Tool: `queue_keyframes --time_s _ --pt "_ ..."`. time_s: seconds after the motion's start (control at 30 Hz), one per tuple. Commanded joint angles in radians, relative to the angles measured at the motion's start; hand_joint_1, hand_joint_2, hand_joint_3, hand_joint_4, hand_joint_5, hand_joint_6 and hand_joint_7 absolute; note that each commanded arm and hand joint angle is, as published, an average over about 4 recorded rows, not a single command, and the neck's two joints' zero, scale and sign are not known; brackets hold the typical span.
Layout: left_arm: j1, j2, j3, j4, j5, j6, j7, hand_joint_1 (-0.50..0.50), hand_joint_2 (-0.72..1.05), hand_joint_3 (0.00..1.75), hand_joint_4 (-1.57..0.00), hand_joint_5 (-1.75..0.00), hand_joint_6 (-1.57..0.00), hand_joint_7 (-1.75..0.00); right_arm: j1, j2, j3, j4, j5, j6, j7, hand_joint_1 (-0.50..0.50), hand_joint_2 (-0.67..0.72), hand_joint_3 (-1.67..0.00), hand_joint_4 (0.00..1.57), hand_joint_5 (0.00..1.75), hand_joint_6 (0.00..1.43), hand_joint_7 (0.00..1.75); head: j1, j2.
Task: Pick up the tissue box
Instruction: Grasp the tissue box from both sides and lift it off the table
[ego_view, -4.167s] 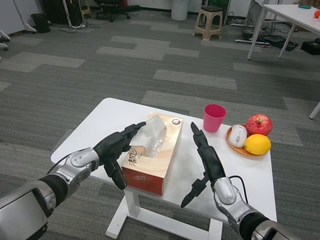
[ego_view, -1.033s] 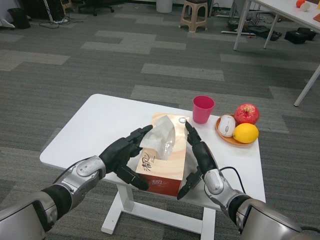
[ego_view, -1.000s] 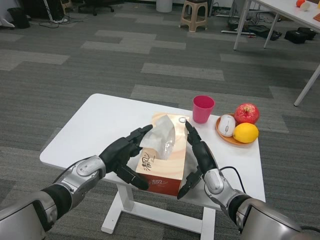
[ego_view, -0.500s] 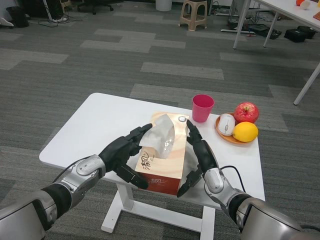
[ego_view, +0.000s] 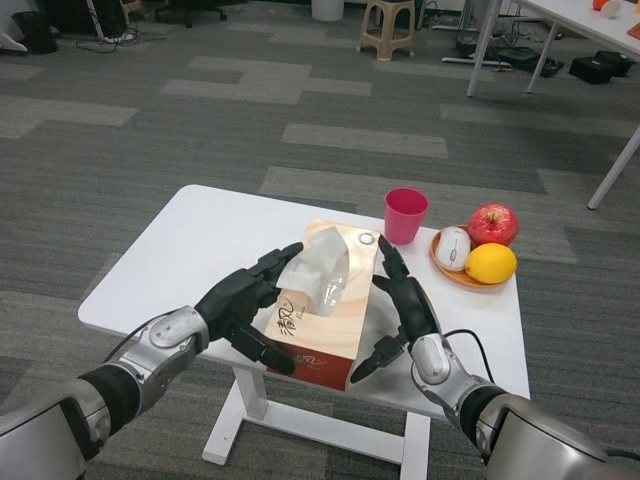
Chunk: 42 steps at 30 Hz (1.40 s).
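The fingers (ego_view: 262, 276) of the left hand (ego_view: 243, 300) lie flat and stretched along the left side of the tissue box (ego_view: 322, 305), with the thumb hooked round the near lower corner. The right hand (ego_view: 404, 303) presses against the opposite side, its fingers straight and close together, thumb pointing down toward the near edge. The box is clamped between the two hands. It is orange and tan with a white tissue (ego_view: 325, 267) sticking up from the slot on top. It sits tilted, its near end over the front edge of the white table (ego_view: 190, 250); whether its base touches the tabletop cannot be told from this angle.

Behind the box, near its far right corner, stands a pink cup (ego_view: 405, 215). Just to the right of the cup is an orange plate (ego_view: 447, 272) holding a red apple (ego_view: 496, 224), a yellow lemon (ego_view: 490, 263) and a white computer mouse (ego_view: 455, 246), all touching one another.

Across the grey carpet, a beige stool (ego_view: 390, 28) stands at the top of the view, and another white table (ego_view: 580, 35) stands at the upper right.
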Motion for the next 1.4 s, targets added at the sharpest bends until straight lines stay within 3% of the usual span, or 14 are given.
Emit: queue_keyframes --time_s 0.03,0.13,0.27,0.47,0.63,1.1,1.4 --pt "-0.013 -0.01 0.001 -0.031 0.002 -0.015 -0.019 0.5 0.34 0.0 0.0 0.0 0.0 0.0 -0.008 0.015 0.006 -0.03 -0.006 0.0 0.009 -0.46 -0.27 -0.16 1.51 0.68 0.0 0.07 0.004 0.002" --pt "-0.013 -0.009 0.003 -0.037 0.002 -0.015 -0.019 0.5 0.34 0.0 0.0 0.0 0.0 0.0 -0.008 0.014 0.007 -0.036 -0.005 0.001 0.01 -0.44 -0.26 -0.16 1.44 0.68 0.0 0.07 0.006 0.004" --pt "-0.013 -0.008 0.003 -0.037 0.001 -0.015 -0.019 0.5 0.34 0.0 0.0 0.0 0.0 0.0 -0.009 0.012 0.01 -0.043 -0.004 0.005 0.012 -0.42 -0.19 -0.16 1.17 0.68 0.0 0.07 0.006 0.004" --pt "-0.013 -0.005 0.003 -0.037 -0.001 -0.015 -0.018 0.5 0.34 0.0 0.0 0.0 0.0 0.0 -0.009 0.01 0.012 -0.047 -0.003 0.008 0.021 -0.33 -0.22 -0.22 0.82 0.41 0.0 0.07 0.01 0.004" --pt "-0.013 -0.003 0.002 -0.037 -0.002 -0.015 -0.018 0.5 0.34 0.0 0.0 0.0 0.0 0.0 -0.009 0.01 0.012 -0.054 -0.003 0.009 0.037 -0.28 -0.22 -0.24 0.69 0.32 0.0 0.07 0.01 0.006" --pt "-0.012 -0.002 0.002 -0.036 -0.006 -0.015 -0.018 0.5 0.34 0.02 0.0 0.0 0.0 0.0 -0.008 0.008 0.014 -0.065 -0.001 0.013 0.091 -0.17 -0.16 -0.24 0.07 0.05 0.0 0.07 0.012 0.007" --pt "-0.012 -0.002 0.003 -0.034 -0.007 -0.015 -0.018 0.5 0.34 0.0 0.0 0.0 0.0 0.0 -0.008 0.008 0.012 -0.068 -0.001 0.014 0.115 -0.17 -0.16 -0.24 0.0 0.0 0.0 0.07 0.011 0.004"
